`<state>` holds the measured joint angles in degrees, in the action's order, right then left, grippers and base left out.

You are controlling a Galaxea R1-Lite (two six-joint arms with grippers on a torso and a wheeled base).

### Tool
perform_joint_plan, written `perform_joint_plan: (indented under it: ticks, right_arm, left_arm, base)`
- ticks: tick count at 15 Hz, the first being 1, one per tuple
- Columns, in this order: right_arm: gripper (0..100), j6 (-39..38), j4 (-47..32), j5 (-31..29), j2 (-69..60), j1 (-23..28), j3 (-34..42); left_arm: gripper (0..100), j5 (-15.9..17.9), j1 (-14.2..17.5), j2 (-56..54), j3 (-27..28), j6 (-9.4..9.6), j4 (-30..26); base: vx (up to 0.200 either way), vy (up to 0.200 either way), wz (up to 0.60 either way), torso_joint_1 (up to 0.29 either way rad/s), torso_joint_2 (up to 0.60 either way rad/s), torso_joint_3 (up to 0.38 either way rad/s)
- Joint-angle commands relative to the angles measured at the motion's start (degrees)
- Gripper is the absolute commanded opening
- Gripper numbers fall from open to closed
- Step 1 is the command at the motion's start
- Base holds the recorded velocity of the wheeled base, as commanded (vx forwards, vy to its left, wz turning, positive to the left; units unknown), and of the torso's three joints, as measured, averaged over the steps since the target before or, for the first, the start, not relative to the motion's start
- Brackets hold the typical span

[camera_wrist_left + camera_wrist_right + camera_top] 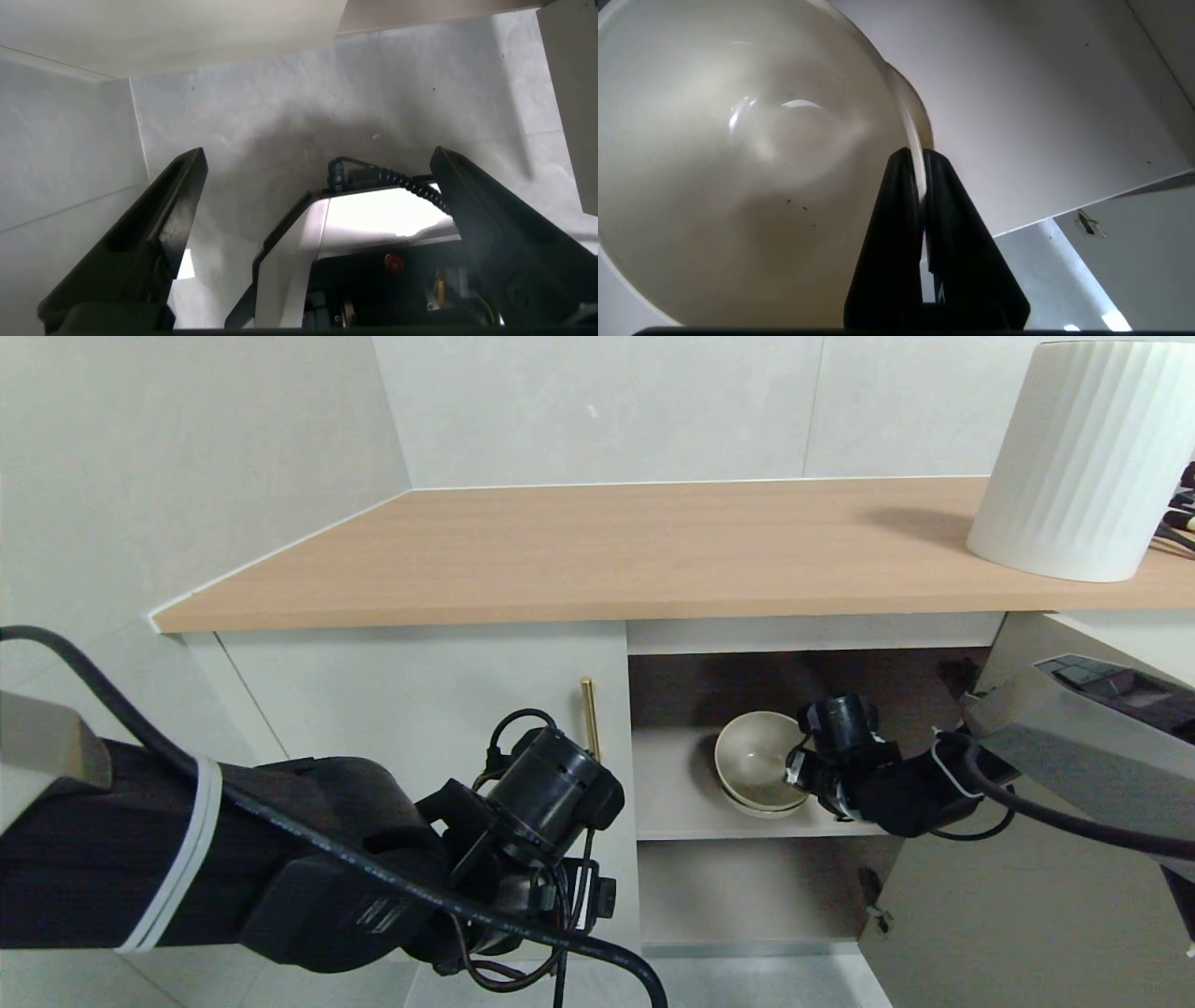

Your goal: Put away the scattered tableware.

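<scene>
Wood-grain laminate is being shown as the countertop (597, 551), which is being enclosed at a corner by pale tiled walls (597, 401); a white ribbed container (1083, 457) is being carried on it at the robot's right. Below, one cabinet door (420, 709) with a brass handle (589, 714) is being kept closed, while the neighbouring door (1027, 915) is being held swung open, so that a grey shelf (672, 803) is being exposed. A cream bowl (752, 765) is being held tilted over that shelf, in the upper compartment, its rim being pinched between the narrowly closed fingers of the right gripper (922, 163); a second rim is being glimpsed just beneath it. The left gripper (318, 163) is being held low before the closed door, its fingers spread wide over pale floor tiles (280, 112), with nothing between them.
</scene>
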<state>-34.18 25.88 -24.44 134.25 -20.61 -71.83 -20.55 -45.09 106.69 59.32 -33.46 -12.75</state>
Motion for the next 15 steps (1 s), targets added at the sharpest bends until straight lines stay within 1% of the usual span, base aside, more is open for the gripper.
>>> perform_joint_plan:
  ticks: [1,7,8,15]
  right_arm:
    - [0,0.0,0.0,0.0,0.3,0.0,-0.1]
    - [0,0.1,0.0,0.1,0.3,-0.1,0.0]
    - [100,0.1,0.0,0.1,0.3,-0.1,0.0]
    - [100,0.1,-0.2,0.1,-0.3,-0.3,0.5]
  left_arm:
    - [100,0.0,0.0,0.2,0.0,-0.02,0.0]
    - [100,0.0,0.0,0.1,0.0,-0.02,0.0]
    - [100,0.0,0.0,0.1,0.0,-0.02,0.0]
    - [100,0.0,0.3,-0.2,0.1,-0.02,0.0]
  base:
    - [0.0,0.0,0.0,0.0,0.0,0.0]
    - [0.0,0.0,0.0,0.0,0.0,0.0]
    - [0.0,0.0,0.0,0.0,0.0,0.0]
    - [0.0,0.0,0.0,0.0,0.0,0.0]
